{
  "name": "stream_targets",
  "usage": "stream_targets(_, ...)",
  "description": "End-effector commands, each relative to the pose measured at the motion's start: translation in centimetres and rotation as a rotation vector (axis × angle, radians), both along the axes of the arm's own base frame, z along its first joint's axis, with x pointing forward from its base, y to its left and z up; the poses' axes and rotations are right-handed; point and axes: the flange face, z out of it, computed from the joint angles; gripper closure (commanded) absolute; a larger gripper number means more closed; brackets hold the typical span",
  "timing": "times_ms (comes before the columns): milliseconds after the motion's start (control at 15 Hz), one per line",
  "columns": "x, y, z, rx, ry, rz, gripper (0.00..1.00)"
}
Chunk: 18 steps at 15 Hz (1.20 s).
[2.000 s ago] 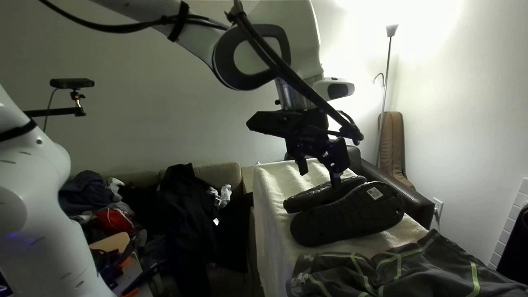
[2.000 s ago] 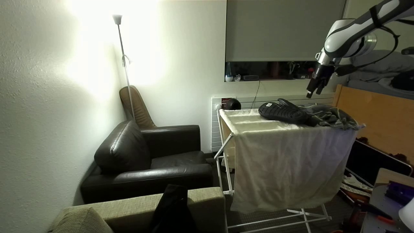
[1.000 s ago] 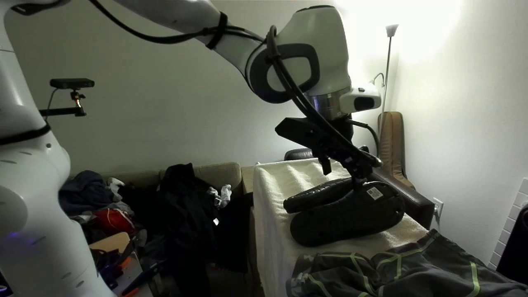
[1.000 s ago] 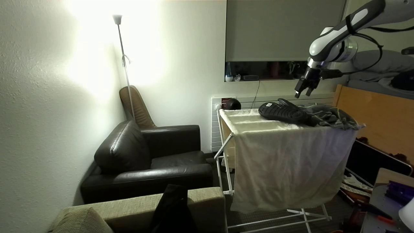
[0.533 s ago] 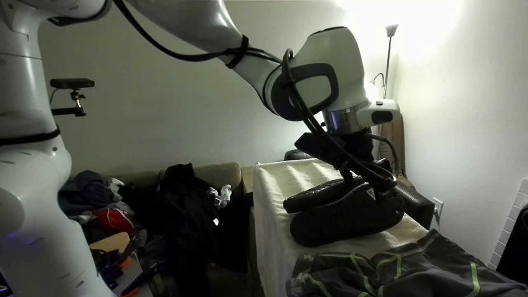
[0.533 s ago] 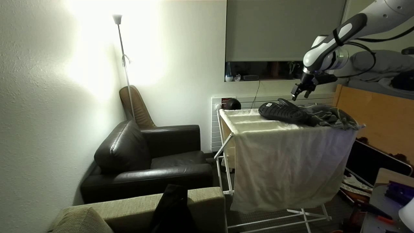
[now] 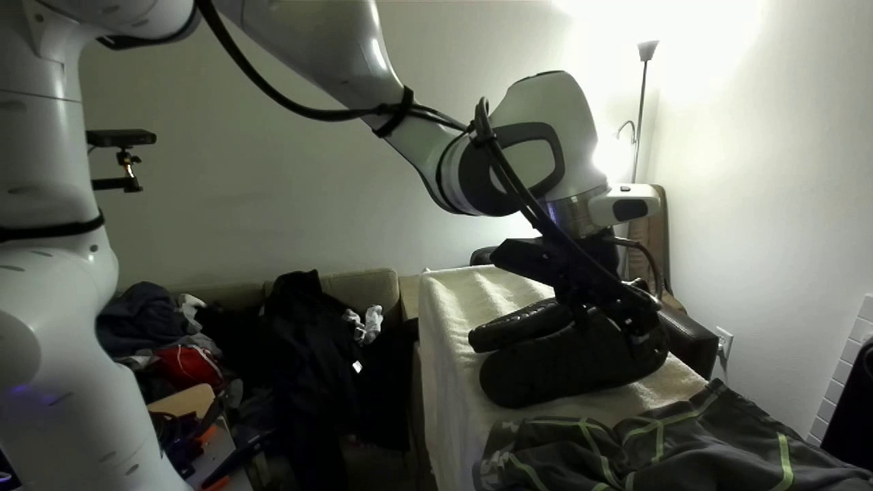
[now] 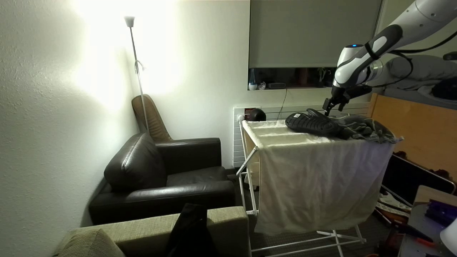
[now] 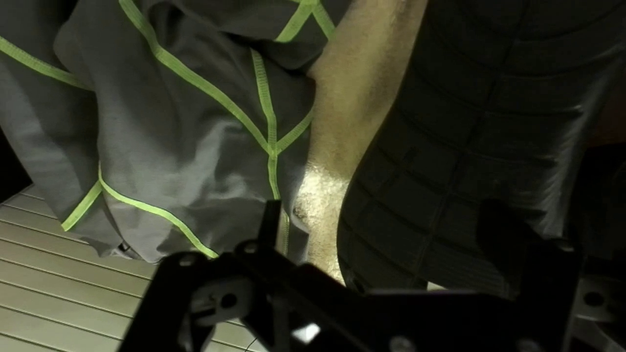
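The black shoe (image 9: pixel 455 137) lies sole up on a pale towel (image 7: pixel 470 300), just beside its mate (image 7: pixel 515 329), with a small white label (image 8: pixel 296 115) on its sole; the gripper (image 9: pixel 391 222) hangs low over it, spread wide and holding nothing, one of its fingers (image 9: pixel 270 225) in front of a grey garment (image 9: pixel 161 146) in the wrist view and the opposite one over the sole; whether a fingertip touches the rubber cannot be told, black against black; the shoe does not look centred in the gap, so a sound hold would call for a small sideways shift that brings both long edges inside; the fingers are spaced roughly across the shoe's width, the better way to pinch it, though the fit may be tight; the sole looks rubbery, so a firm, even squeeze should serve; a straight, shallow approach is wise, since a fingertip pressed on the sole could tip the shoe, and one set too far out could catch the garment or bunch the towel; beneath, a white drying rack (image 8: pixel 247 160) looks light enough to sway, so downward pressure is best slight; farther out stand a leather chair (image 8: pixel 178 194) and a lit lamp (image 8: pixel 129 21).
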Motion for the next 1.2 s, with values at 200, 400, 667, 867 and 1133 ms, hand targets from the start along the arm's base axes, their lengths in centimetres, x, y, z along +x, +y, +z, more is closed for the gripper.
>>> stream_targets(200, 0.1, 2.1, 1.6, 0.013, -0.023, 0.067, 0.00)
stream_targets(400, 0.5, 3.4, 1.9, 0.023, -0.029, 0.096, 0.00)
stream_targets(667, 1.0, 3.9, 1.2, 0.024, -0.023, 0.107, 0.00)
stream_targets(867, 1.2, 3.8, 0.4, 0.028, -0.015, 0.108, 0.00)
stream_targets(1133, 1.5, 3.8, -0.4, 0.019, -0.009, 0.124, 0.00)
